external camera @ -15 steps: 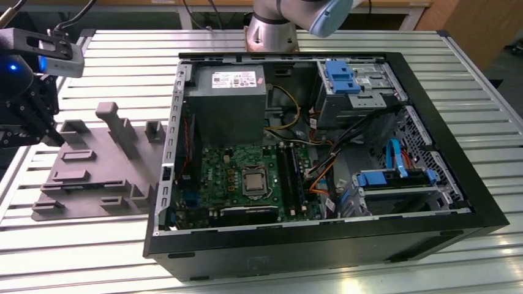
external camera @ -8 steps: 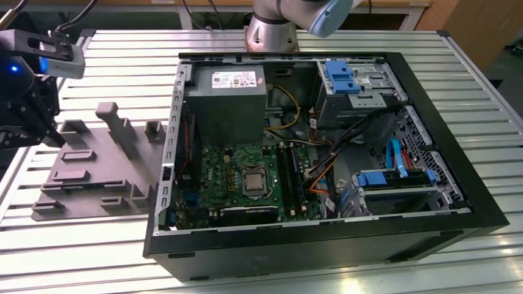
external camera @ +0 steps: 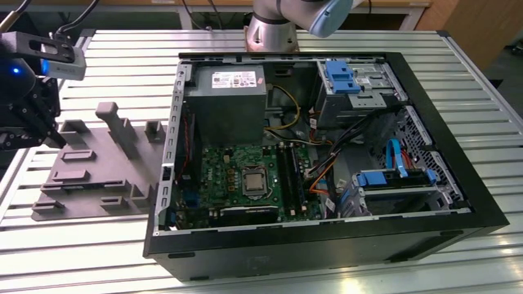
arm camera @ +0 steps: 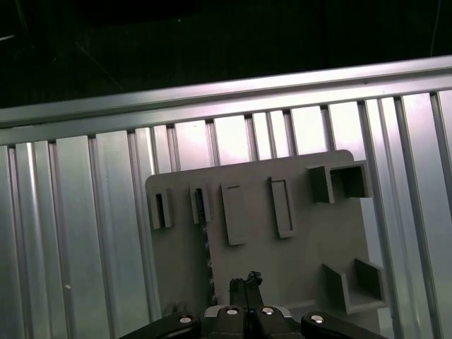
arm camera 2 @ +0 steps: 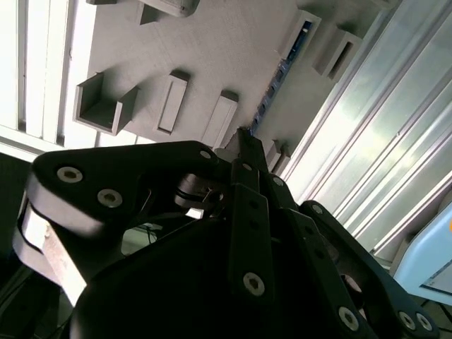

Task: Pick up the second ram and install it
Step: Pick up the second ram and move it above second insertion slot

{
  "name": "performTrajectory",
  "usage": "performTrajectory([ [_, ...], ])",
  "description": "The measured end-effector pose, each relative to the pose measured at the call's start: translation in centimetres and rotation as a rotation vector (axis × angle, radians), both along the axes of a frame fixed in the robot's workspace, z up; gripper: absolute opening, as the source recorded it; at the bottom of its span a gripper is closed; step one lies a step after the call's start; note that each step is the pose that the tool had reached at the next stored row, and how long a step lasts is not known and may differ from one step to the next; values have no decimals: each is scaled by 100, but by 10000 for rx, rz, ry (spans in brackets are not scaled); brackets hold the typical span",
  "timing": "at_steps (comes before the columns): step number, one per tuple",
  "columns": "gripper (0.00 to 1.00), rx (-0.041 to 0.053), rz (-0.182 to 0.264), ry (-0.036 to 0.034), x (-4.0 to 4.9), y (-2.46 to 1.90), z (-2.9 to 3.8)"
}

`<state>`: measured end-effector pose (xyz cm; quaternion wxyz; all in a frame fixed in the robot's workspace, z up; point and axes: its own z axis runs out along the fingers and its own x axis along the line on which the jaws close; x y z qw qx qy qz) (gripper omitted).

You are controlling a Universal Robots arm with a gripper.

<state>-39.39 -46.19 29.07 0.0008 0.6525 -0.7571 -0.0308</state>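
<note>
Second ram, where's it sitting right now? (A)

It's parked on the grey fixture plate, standing on its long edge between two of the little holders. The second wrist view shows the blue-green board. The plate lies flat on the slatted metal table, on the exterior view's left, just beside the open computer case. (B)

And the gripper? Got hold of it or what? (A)

Nope, holding nothing. Fingers look pinched right together, narrow, nothing between them. It hangs over the plate's left edge as the exterior view shows it, tips pointing down. In the first wrist view the tips are beside the ram and apart from it, not around it. In the second wrist view they line up near one end of it, but I can't tell how high above it they are. (B)

What about the case? (A)

Lying on its side, open, motherboard facing up. The long black slots run near-to-far just right of the processor socket, well apart from the gripper. The arm's base stands on the far side of the table, behind the case. (B)
</note>
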Motion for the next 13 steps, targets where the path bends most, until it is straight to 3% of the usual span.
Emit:
performTrajectory([
  [13, 11, 1, 0, -1, 0, 0, -33],
])
